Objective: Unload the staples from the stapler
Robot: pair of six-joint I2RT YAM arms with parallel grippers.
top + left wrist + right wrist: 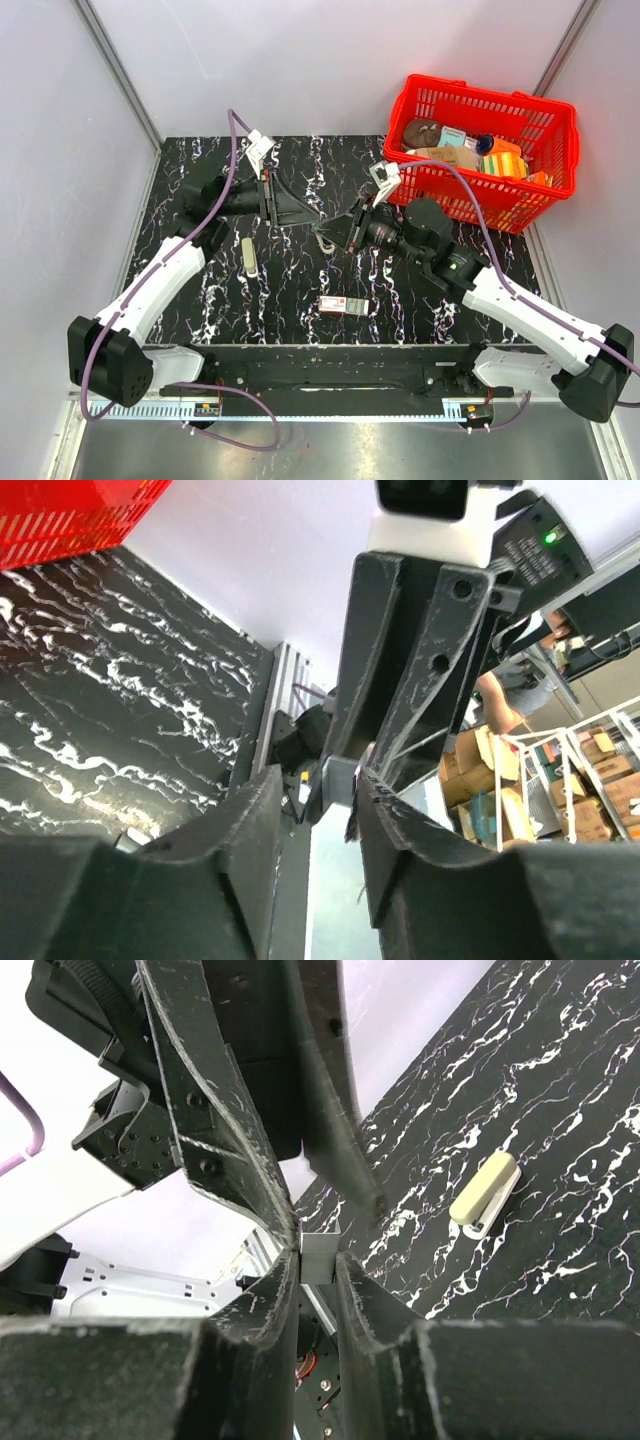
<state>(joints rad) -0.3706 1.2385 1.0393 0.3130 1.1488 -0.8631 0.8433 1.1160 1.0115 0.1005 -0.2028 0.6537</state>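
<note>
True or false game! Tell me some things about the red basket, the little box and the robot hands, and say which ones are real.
1. The red basket has things in it. True.
2. The little red-and-white box is inside the basket. False: it lies out on the table, nearer the arm bases.
3. The pale cream thing lies on the table with no gripper touching it. True.
4. The left gripper and the right gripper are far apart. False: their tips come together over the table.
5. The table is plain white. False: it is black with white streaks.
</note>
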